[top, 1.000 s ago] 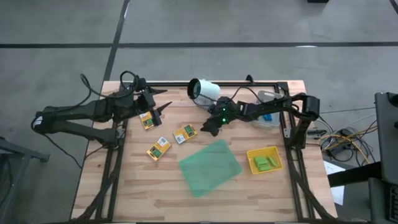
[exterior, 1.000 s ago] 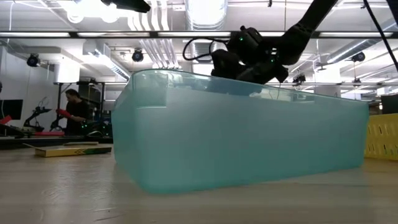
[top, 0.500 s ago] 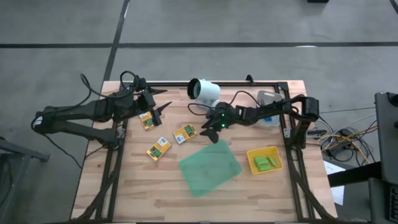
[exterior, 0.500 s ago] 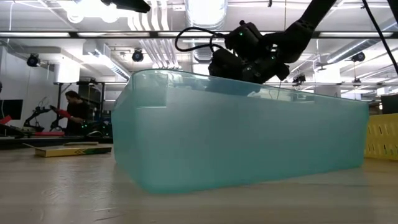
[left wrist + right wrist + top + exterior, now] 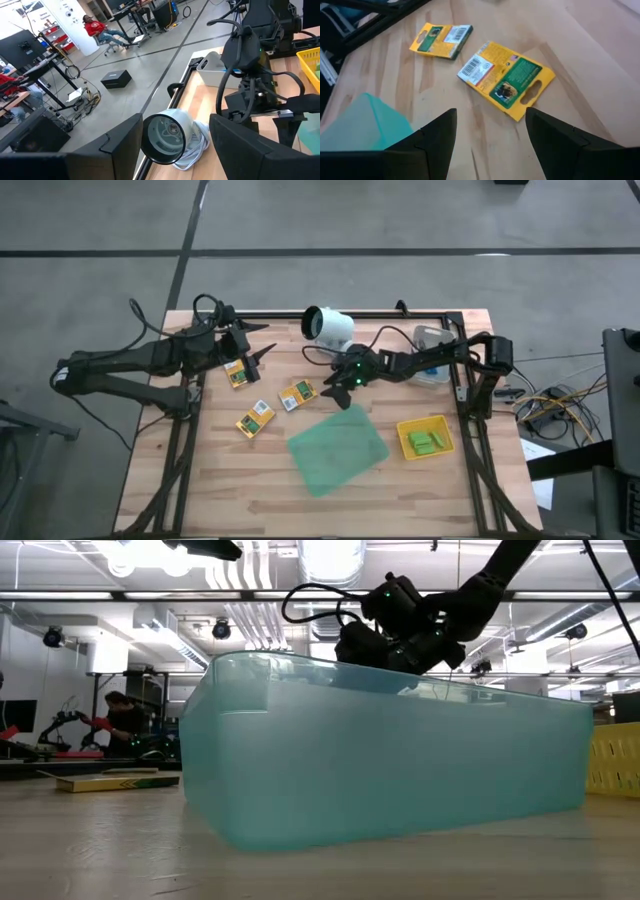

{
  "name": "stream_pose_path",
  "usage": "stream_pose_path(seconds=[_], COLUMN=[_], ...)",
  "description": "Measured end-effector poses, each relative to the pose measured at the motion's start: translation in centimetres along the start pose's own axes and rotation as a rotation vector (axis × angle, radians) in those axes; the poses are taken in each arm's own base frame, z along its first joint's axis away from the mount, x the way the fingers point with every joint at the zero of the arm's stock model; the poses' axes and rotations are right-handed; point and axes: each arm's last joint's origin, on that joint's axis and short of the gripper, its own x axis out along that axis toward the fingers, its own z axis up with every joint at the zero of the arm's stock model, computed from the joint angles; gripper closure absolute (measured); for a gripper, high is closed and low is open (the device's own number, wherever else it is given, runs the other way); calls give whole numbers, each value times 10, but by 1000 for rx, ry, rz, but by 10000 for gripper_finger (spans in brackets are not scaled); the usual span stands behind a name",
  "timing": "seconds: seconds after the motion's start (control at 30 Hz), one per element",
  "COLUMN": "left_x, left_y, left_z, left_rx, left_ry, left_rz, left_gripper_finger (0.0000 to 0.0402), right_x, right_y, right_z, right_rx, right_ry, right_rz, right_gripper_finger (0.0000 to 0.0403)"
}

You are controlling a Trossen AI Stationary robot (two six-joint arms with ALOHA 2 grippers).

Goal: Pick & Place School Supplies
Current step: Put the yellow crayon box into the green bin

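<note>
Three yellow-and-green packets lie flat on the wooden table: one (image 5: 297,394) at mid-table, one (image 5: 254,419) nearer the front, one (image 5: 236,372) under my left arm. Light-green blocks (image 5: 424,443) lie in the yellow tray (image 5: 404,427). My right gripper (image 5: 338,392) hovers open, slanting down, just right of the middle packet (image 5: 506,80), which lies ahead of its fingers; the front packet (image 5: 441,39) lies beyond. Nothing is between the fingers. My left gripper (image 5: 262,352) waits open and raised at the back left.
The flat translucent green tray (image 5: 338,448) lies near the front centre, its corner (image 5: 365,125) beside my right gripper. A white camera (image 5: 328,325) stands at the back edge and a clear container (image 5: 430,340) at the back right. Bare wood lies front left.
My right gripper has rolled about its own axis and swung a little toward the table's near edge, then held still. Its fingers stay open. The packets and trays have not moved.
</note>
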Motion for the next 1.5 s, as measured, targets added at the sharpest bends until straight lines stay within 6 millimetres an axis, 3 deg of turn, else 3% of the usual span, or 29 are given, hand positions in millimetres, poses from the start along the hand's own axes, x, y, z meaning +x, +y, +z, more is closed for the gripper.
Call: stream_pose_path(seconds=[0.23,0.53,0.83,1.27,1.5], left_x=[0,0,0,0,0], left_y=[0,0,0,0,0], left_z=[0,0,0,-1,-1], left_rx=[0,0,1,3,5], left_ry=[-1,0,2,5,9], left_rz=[0,0,-1,-2,-3], left_gripper_finger=[165,165,165,165,165], right_x=[-7,-31,-30,-25,-4], right_y=[6,17,17,-5,-11], right_z=[8,16,11,-36,-36], right_rx=[-29,-240,-304,-366,-339], right_ry=[-37,-28,-111,-247,-278], right_rz=[46,31,3,-1,26], right_gripper_finger=[168,168,168,168,167])
